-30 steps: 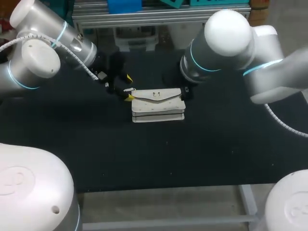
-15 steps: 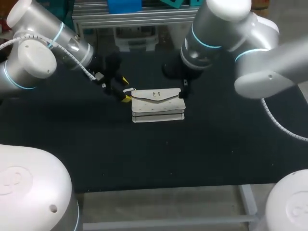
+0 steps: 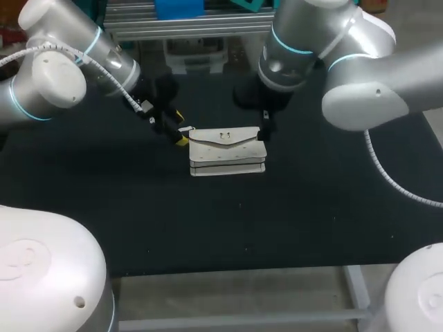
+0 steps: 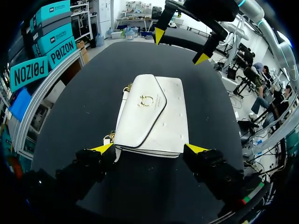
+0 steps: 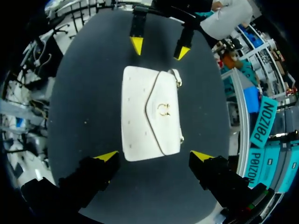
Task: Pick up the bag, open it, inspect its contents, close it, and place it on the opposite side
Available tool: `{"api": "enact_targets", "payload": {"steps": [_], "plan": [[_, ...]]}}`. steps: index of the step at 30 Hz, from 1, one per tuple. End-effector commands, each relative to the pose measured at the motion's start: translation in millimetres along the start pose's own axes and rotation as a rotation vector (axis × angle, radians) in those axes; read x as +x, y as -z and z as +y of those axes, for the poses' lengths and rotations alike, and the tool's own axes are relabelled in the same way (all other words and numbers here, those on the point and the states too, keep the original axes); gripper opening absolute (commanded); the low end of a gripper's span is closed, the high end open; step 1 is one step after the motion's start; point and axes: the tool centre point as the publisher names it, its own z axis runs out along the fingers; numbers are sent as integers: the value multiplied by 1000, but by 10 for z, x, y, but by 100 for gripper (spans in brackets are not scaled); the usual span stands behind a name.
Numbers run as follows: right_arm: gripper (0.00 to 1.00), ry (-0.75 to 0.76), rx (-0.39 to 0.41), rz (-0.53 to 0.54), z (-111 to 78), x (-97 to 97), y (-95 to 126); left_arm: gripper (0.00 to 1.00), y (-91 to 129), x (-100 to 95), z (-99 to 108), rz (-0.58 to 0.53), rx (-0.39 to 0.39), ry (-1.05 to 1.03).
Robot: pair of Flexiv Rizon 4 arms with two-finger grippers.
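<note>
Counting up: one bag (image 3: pixel 227 152), one table (image 3: pixel 311 207), two arms and two claws. The bag is white, with one gold clasp (image 3: pixel 223 136) on its shut flap, and it lies flat near the middle of the black table top, a little toward the far side.

The left gripper (image 3: pixel 180 128) comes in from the far left and sits just beside the bag's left end. The right gripper (image 3: pixel 266 128) comes down from the far right at the bag's right end, so the bag lies between the two claws.

From above, the right claw's yellow tips are hidden under its own arm. The wrist views fill that in. In the left wrist view the left gripper (image 4: pixel 149 148) has its fingers spread wide, one tip by each corner of the bag's (image 4: pixel 154 116) closest end, gripping nothing; whether the tips brush the corners I cannot tell. The right gripper (image 4: pixel 181 46) shows beyond the bag's other end, its fingers apart as well. A gold chain (image 4: pixel 111 136) peeks out beside one left fingertip, which the head view does not make out.

In the right wrist view the right gripper (image 5: pixel 154 156) is spread wide too, the bag (image 5: pixel 149 112) ahead of it with its end between the tips and a sliver of table showing on each side. The left gripper (image 5: pixel 159 49) sits past the far end.
</note>
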Motion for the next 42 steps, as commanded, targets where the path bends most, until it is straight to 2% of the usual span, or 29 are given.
{"api": "enact_targets", "payload": {"steps": [1,5,6,9,10,11,12,13,16,18,22,25,33,37,39,42], "plan": [[100,2,4,42,15,-27,14,100,-5,-2,3,0,1,0],[100,2,4,42,15,-27,14,100,-5,-2,3,0,1,0],[100,-9,-30,88,53,-98,23,100,-5,-2,3,0,1,0],[100,-182,-95,196,92,-329,98,100,-28,-42,-141,45,30,148],[100,-247,-93,182,78,-395,111,100,-28,-55,-178,38,36,214],[100,-293,-123,227,66,-434,137,100,-28,-48,-208,2,49,267],[100,-356,-142,262,43,-477,165,100,-16,-66,-237,11,50,344],[100,-425,-126,256,15,-528,167,100,-5,-65,-256,7,53,404],[100,-582,-129,350,-50,-612,184,100,-15,-98,-294,-20,36,597],[100,-666,-134,423,-60,-617,189,100,-32,-82,-314,-42,24,709],[100,-759,-88,499,-19,-569,163,100,-18,-66,-301,-72,13,853],[100,-889,-92,561,-18,-555,151,100,-25,-85,-281,-100,23,971],[100,-1210,-214,650,-173,-454,121,100,-31,-98,-203,-74,86,1188],[100,-1323,-242,624,-215,-364,124,100,-48,-115,-187,-49,114,1268],[100,-1380,-276,591,-214,-300,155,100,-59,-120,-174,-36,142,1302],[100,-1458,-319,527,-233,-237,195,100,-76,-134,-163,-32,144,1333]]}}
